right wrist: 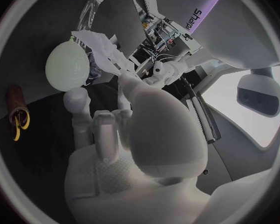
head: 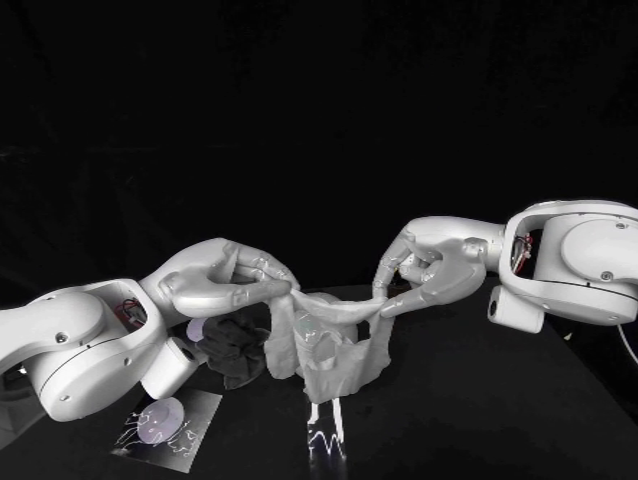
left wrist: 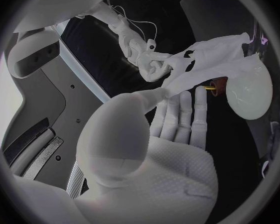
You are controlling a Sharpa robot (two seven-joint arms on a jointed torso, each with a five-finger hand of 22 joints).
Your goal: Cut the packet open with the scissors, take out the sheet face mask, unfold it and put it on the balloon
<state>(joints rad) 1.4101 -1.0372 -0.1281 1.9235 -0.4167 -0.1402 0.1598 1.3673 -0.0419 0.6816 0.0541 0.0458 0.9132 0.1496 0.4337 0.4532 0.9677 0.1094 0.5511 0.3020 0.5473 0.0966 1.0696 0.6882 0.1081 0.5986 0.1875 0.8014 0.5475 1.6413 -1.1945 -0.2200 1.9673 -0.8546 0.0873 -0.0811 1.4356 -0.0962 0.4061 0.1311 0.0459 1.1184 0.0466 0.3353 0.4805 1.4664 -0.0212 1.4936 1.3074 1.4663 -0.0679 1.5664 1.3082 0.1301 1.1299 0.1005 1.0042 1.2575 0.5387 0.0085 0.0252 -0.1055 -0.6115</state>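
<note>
Head view: left robot hand [head: 233, 281] and right robot hand [head: 429, 268] pinch the mask [head: 334, 350] stretched between them.

I count two hands, both mine: my left hand [head: 226, 280] and my right hand [head: 427, 270], one on either side of the balloon [right wrist: 67, 65]. The balloon itself is one, pale and round. There is one sheet face mask [head: 334, 350], a single piece hanging just beside the balloon. It has several cut-out openings, but I cannot count them surely. I see one pair of scissors [right wrist: 15, 133] with yellow handles, in a brown holder near the balloon. One silvery packet [head: 165, 425] lies flat below the balloon, toward my left arm's side. One black table [head: 521, 420] sits under the balloon and everything else.
</note>
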